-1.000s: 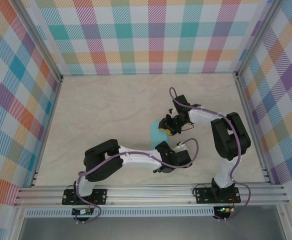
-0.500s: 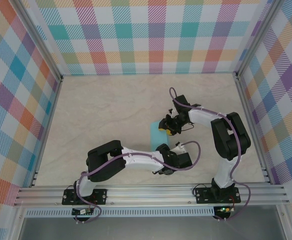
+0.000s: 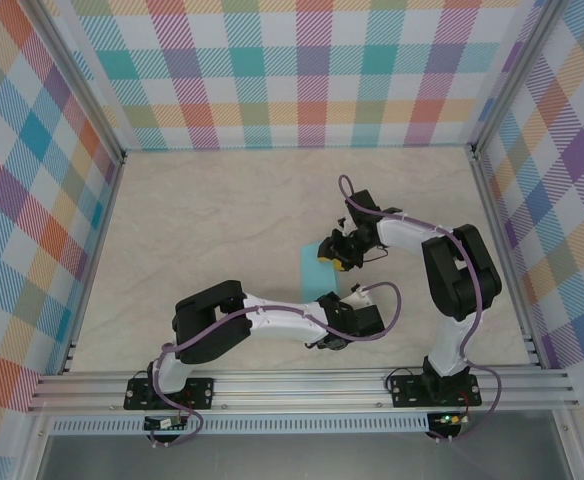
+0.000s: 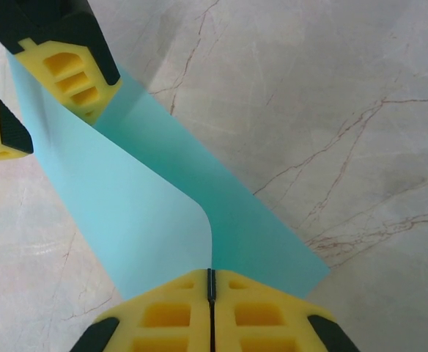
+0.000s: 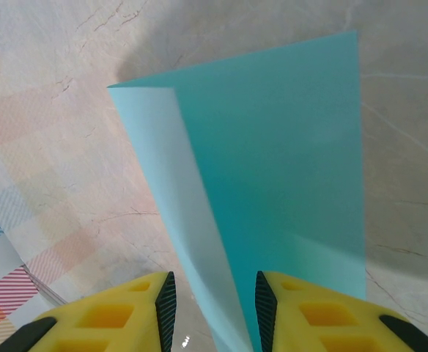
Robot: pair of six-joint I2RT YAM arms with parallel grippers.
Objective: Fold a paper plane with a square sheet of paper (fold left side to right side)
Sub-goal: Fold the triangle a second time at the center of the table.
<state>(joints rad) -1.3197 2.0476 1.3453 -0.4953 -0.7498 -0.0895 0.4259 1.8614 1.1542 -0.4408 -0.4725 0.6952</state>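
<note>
The square sheet of paper [image 3: 315,268] is light turquoise and lies mid-table, one side curled up and over the other. In the left wrist view the sheet [image 4: 148,213] bends into a rounded loop. My left gripper [image 4: 211,277] is shut on the sheet's near edge, its jaws pressed together. It sits at the sheet's near end [image 3: 327,303]. My right gripper [image 3: 330,254] is at the far end, open. In its wrist view the lifted pale flap [image 5: 177,198] runs down between the spread fingers of the right gripper [image 5: 214,308]. The right gripper's fingers [image 4: 71,62] show at the top left of the left wrist view.
The marble-patterned tabletop [image 3: 212,220] is boxed in by plaid walls [image 3: 292,70] and aluminium rails [image 3: 302,385]. Purple cables [image 3: 372,300] loop off both wrists close to the sheet. Both arm bases are bolted to the near rail.
My left gripper went from open to shut on the sheet's near edge and shifted slightly to the right. The right gripper has kept its place and opening.
</note>
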